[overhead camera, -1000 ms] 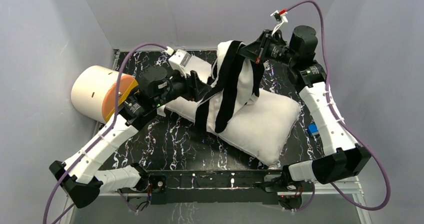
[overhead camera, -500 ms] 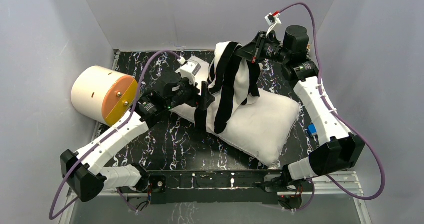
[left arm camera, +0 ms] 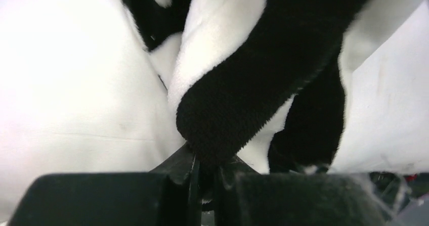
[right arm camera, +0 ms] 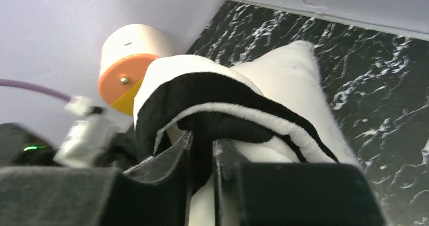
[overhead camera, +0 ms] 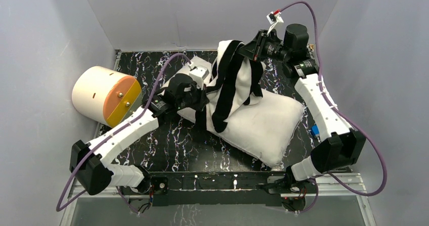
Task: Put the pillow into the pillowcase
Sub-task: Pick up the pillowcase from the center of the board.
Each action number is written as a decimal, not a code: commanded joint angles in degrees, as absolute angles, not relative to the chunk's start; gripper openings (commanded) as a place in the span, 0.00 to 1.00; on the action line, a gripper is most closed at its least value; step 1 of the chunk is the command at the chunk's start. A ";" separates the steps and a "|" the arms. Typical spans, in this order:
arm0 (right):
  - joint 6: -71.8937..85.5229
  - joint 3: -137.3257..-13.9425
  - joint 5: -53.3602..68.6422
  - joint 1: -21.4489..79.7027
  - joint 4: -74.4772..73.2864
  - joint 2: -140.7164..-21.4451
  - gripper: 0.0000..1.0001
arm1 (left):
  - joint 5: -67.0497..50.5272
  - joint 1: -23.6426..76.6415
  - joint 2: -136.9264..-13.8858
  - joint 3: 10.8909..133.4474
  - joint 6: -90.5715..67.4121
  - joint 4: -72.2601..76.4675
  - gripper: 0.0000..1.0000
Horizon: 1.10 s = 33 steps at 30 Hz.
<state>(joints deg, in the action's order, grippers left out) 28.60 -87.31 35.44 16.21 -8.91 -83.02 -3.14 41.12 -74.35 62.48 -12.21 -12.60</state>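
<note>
The white pillow (overhead camera: 268,122) lies slanted across the marbled table, its middle under the striped pillowcase (overhead camera: 233,79), which is bunched and draped over it. My left gripper (overhead camera: 205,100) is at the pillowcase's lower left edge. In the left wrist view, the gripper (left arm camera: 205,160) is shut on a black fold of the pillowcase (left arm camera: 263,74), with the pillow (left arm camera: 66,84) to its left. My right gripper (overhead camera: 251,51) holds the pillowcase's top edge raised at the back. Its fingers (right arm camera: 202,140) pinch black fabric of the pillowcase (right arm camera: 212,92) above the pillow (right arm camera: 293,79).
A cream cylinder with an orange face (overhead camera: 103,94) lies at the table's left edge and also shows as the cylinder (right arm camera: 131,59) in the right wrist view. A small blue object (overhead camera: 316,131) sits by the right arm. Grey walls close in the black marbled table (overhead camera: 172,140).
My left gripper moved down to the pillowcase edge and went from open to shut on a black fold. The right gripper shifted slightly back and left, still holding the top edge.
</note>
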 commanded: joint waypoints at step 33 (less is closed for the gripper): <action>15.66 -82.96 16.53 22.06 -33.95 -66.12 0.00 | 38.94 39.81 -65.94 91.75 -5.93 -21.77 0.00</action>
<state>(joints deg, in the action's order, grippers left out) 17.96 -71.55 23.05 21.93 -30.55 -72.20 35.68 40.18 -69.34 84.51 -9.74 -22.76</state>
